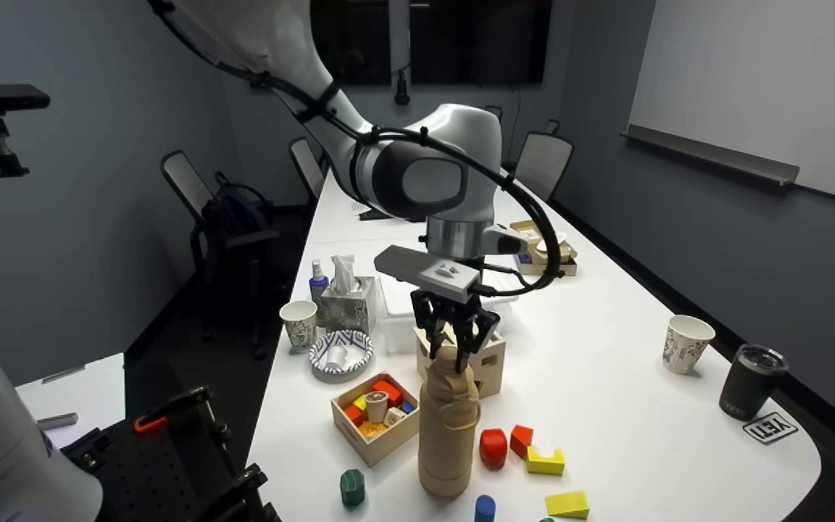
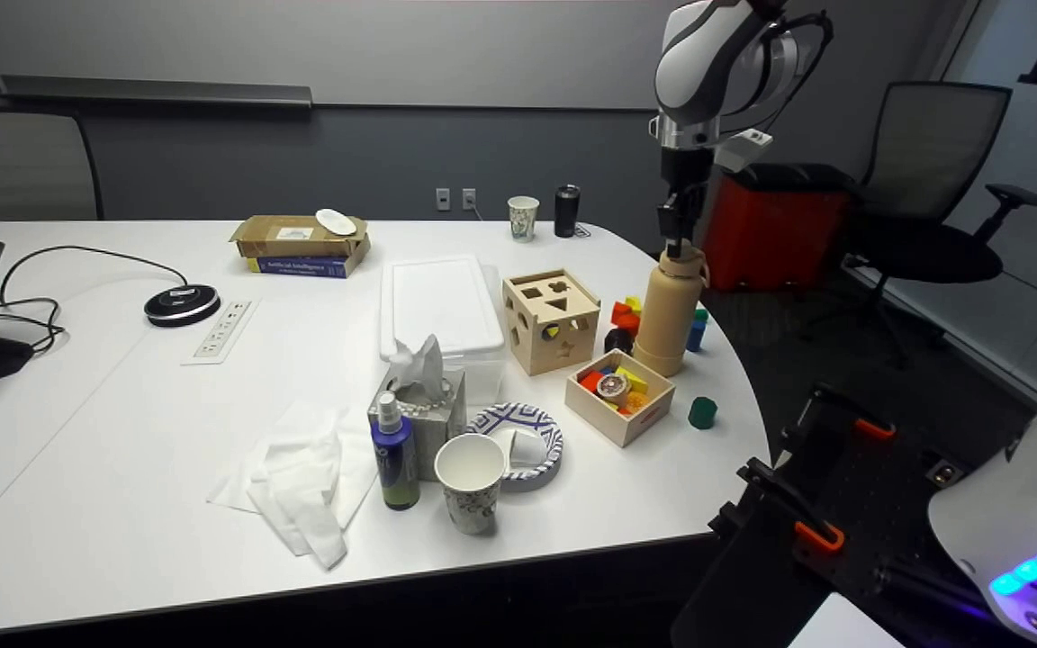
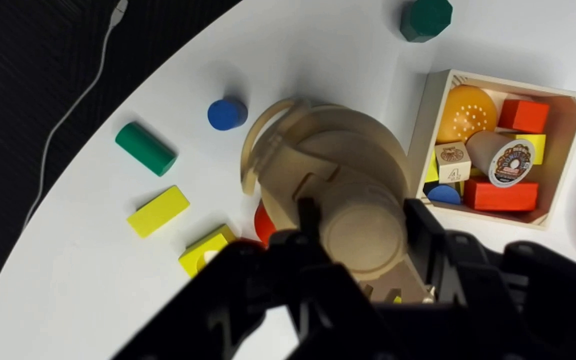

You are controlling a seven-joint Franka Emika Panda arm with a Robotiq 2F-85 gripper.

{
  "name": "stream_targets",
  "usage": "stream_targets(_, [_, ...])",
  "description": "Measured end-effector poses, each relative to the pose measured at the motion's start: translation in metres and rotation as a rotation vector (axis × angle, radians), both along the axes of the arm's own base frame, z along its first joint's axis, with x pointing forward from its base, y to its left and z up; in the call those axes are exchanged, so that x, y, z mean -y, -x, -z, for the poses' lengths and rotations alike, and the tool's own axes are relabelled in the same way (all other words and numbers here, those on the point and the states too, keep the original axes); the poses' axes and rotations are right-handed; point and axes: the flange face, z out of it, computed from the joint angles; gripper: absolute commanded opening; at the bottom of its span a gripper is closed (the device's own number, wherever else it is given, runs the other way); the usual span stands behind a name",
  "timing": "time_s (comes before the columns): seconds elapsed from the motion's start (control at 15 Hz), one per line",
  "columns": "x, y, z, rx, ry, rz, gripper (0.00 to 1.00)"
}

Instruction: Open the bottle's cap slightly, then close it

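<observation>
So, cap (image 3: 363, 237) between the fingers (image 3: 422, 222).

In an exterior view: bottle (image 1: 446, 446) on table (image 1: 606, 391). Tray (image 1: 393, 445) L of bottle, w/ blocks (image 1: 388, 394) & a pod (image 1: 376, 408) in it; one loose block (image 1: 352, 488) before tray, more loose blocks (image 1: 493, 449) R of bottle. Shape box (image 1: 491, 377) bhd bottle, bin (image 1: 399, 333) bhd that. Plate (image 1: 365, 353) bhd tray, sm. cup (image 1: 336, 356) in it; tissue box (image 1: 352, 309) bhd plate, spray (image 1: 319, 287) & paper cup (image 1: 300, 326) to its L. Far R: another paper cup (image 1: 686, 346), w/ tumbler (image 1: 749, 384) in front. In wrist view, gripper (image 3: 363, 215) straddles cap (image 3: 365, 240).
</observation>
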Motion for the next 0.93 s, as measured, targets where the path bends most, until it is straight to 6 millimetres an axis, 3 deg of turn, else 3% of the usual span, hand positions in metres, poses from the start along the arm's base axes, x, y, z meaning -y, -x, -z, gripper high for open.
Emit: stream_targets(0.93, [-0.006,-0.0035,0.0006,-0.026,0.071,-0.144,0.21])
